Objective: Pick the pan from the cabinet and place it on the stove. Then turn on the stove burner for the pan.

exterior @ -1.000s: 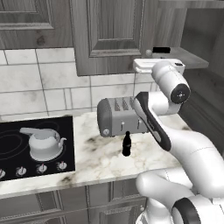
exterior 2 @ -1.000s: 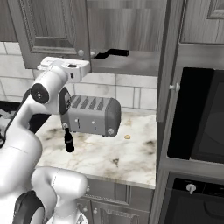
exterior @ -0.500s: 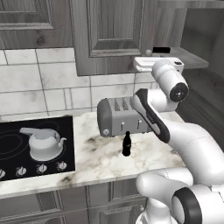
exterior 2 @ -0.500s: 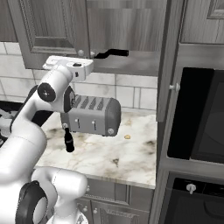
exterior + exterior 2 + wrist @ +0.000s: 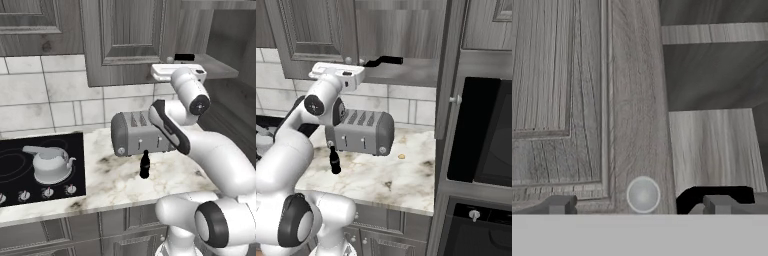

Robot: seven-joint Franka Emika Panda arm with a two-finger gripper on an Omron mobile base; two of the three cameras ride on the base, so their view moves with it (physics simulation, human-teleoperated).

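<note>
A kettle (image 5: 50, 165) sits on the stove (image 5: 30, 165), far below-left of the end effector (image 5: 637, 206), which hangs released at the cabinet (image 5: 125, 42) door knob (image 5: 643, 194); the pan (image 5: 383, 61) handle juts from the shelf just right of it, toaster (image 5: 361, 132) beneath.

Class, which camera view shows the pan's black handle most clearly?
The right base view: the pan's black handle sticks out sideways from the open cabinet, seen along its length. The left base view shows its end; the hand view shows a dark curved part.
</note>
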